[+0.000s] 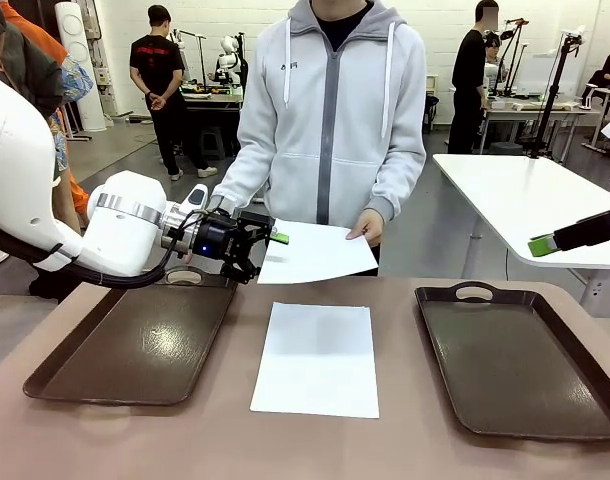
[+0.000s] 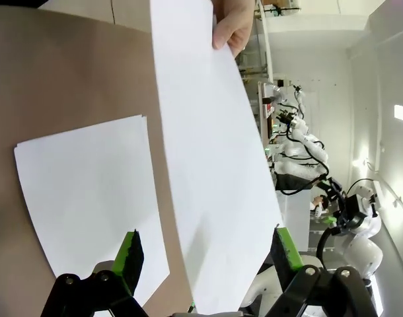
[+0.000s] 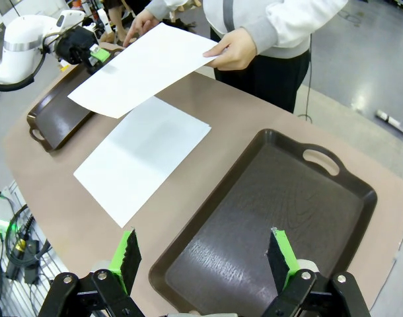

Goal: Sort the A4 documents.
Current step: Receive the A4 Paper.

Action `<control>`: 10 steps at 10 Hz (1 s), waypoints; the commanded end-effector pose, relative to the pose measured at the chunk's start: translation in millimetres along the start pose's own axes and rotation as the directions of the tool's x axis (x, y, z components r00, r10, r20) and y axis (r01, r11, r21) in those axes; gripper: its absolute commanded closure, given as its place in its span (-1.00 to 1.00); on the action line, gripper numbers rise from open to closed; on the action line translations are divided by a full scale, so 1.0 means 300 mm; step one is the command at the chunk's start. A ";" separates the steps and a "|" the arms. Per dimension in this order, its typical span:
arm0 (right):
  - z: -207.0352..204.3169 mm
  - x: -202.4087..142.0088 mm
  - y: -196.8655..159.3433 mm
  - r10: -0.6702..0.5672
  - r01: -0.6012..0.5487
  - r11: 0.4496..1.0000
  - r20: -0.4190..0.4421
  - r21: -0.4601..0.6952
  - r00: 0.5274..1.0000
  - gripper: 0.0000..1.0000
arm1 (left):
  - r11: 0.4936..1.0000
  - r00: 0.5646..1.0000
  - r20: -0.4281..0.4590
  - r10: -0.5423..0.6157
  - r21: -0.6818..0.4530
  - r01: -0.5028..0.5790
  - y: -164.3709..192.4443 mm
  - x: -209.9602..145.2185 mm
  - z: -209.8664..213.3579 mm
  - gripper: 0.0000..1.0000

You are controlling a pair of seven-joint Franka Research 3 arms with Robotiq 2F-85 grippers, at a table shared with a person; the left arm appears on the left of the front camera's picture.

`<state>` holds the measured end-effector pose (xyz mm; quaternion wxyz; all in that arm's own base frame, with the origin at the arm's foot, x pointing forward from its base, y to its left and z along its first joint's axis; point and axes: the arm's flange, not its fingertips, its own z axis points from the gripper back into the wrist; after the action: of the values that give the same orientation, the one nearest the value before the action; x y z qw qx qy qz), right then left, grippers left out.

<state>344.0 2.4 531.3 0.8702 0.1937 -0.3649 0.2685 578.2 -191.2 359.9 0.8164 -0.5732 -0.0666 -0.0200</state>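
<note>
Jaws on the left gripper (image 2: 206, 252) stand spread wide, clenched on nothing, with one short edge of the held sheet (image 1: 315, 250) lying in the gap between the green pads, so closing on it looks to be the step in hand. That sheet hangs in the air above the far edge of the counter (image 1: 405, 440), kept up by the person, whose hand (image 1: 366, 228) pinches the end away from the gripper. Its long axis runs across the counter from the gripper toward that hand. In the left wrist view the paper comes up along the line of the fingers; whether it touches either pad I cannot tell. A second document, the flat sheet (image 1: 317, 358), lies on the counter in the middle, between the left tray (image 1: 135, 345) and the right tray (image 1: 505, 360), its long axis pointing from the robot to the person, apart from both trays. Neither tray carries any paper. The right gripper (image 3: 205, 254) hovers above the right tray with its jaws likewise released and holding nothing, well apart from either sheet. The left arm is plainly the nearer one for this handover, and the left tray sits just below it; thin paper may sag or slip if the pads close too near the very edge
</note>
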 end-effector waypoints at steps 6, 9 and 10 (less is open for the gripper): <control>-0.008 -0.002 -0.002 -0.004 0.004 1.000 0.002 0.014 1.000 -1.00 | 0.988 0.996 -0.016 0.086 -0.130 -0.087 0.011 0.098 -0.010 -1.00; -0.008 -0.002 -0.002 -0.004 0.004 1.000 0.002 0.014 1.000 -1.00 | 0.969 0.988 -0.047 0.150 -0.190 -0.156 0.048 0.116 -0.009 -1.00; -0.008 -0.002 -0.002 -0.004 0.004 1.000 0.002 0.014 1.000 -1.00 | 0.969 0.987 -0.048 0.153 -0.188 -0.160 0.052 0.119 -0.008 -1.00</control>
<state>344.0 2.3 531.2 0.8702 0.1936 -0.3649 0.2684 605.0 -186.1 345.7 0.7685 -0.6395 -0.0087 0.0195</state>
